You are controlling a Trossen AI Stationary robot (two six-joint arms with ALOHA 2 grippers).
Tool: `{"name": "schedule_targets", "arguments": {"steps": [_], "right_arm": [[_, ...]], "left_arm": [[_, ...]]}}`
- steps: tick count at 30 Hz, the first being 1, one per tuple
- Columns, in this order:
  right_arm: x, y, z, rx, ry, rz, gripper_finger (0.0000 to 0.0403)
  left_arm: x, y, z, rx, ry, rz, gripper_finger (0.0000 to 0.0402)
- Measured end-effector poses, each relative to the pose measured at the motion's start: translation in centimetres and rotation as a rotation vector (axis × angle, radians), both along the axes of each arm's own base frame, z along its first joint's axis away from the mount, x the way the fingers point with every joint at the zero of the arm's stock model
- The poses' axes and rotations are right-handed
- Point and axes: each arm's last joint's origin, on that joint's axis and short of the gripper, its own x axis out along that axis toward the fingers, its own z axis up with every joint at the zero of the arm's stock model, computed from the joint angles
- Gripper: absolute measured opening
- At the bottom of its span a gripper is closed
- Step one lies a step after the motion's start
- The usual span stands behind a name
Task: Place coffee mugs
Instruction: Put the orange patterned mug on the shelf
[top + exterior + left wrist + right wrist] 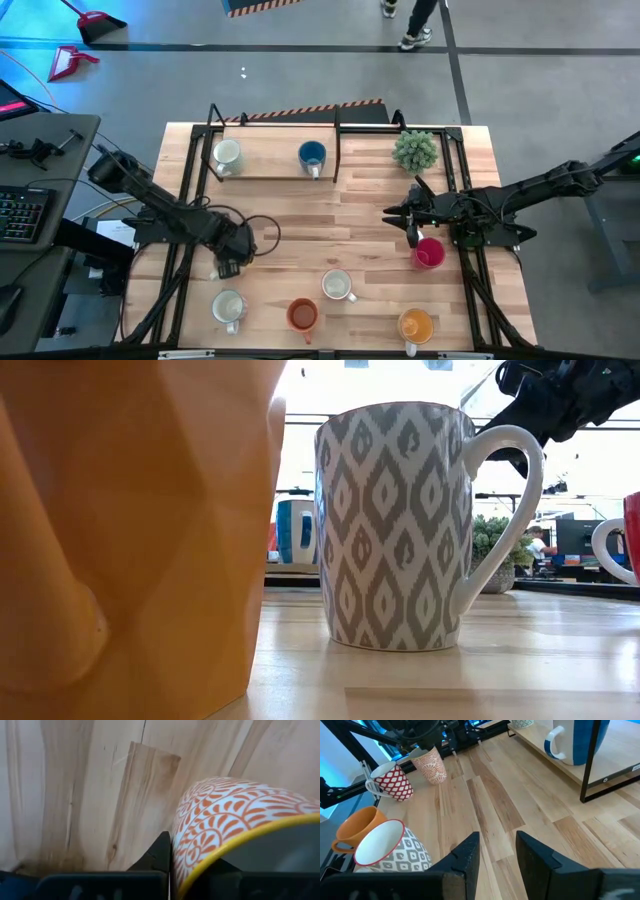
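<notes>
My left gripper point(231, 264) points down at the table's left side and is shut on a white mug with an orange scale pattern and a yellow rim point(235, 820), also seen in the right wrist view point(431, 766). My right gripper point(497, 852) hangs open over the table's right side, just left of a red mug point(428, 252), and holds nothing. A white mug point(227, 155) and a blue mug point(312, 155) stand on the raised shelf at the far edge. Several more mugs stand along the near edge. My left gripper holds the patterned mug by its rim point(200, 870), one finger outside against the wall point(161, 855) and the other inside the mug. The fingers come from above, pointing down. The mug stands upright with its base on the table point(438, 781).
A green potted plant point(415, 150) stands at the far right. Along the near edge are a white mug point(228, 305), a red-patterned mug point(302, 315), a grey-patterned mug point(338, 285) and an orange mug point(415, 325). Black frame bars point(337, 140) flank the shelf.
</notes>
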Motion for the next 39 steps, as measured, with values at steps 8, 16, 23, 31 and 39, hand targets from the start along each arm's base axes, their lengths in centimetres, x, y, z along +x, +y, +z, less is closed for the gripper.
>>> {"name": "schedule_targets", "arguments": {"steps": [8,16,23,31,39], "right_arm": [[0.0,0.0,0.0,-0.021,0.006,0.008,0.0108],[0.0,0.0,-0.1,-0.03,0.016,0.011,0.0108],[-0.1,0.0,-0.1,-0.038,0.017,0.014,0.0108],[-0.1,0.0,-0.1,-0.029,0.017,0.011,0.0108],[-0.1,0.0,-0.2,-0.022,0.021,0.013,0.0108]], "left_arm": [[1.5,1.5,0.4,-0.028,-0.118,0.002,0.0008],[3.1,4.8,4.3,0.054,-0.323,0.139,0.0008],[5.3,9.1,9.7,0.139,-0.364,0.23,0.0008],[7.8,15.2,13.3,0.221,-0.254,0.273,0.0008],[8.2,20.2,12.3,0.182,-0.103,0.363,0.0008]]}}
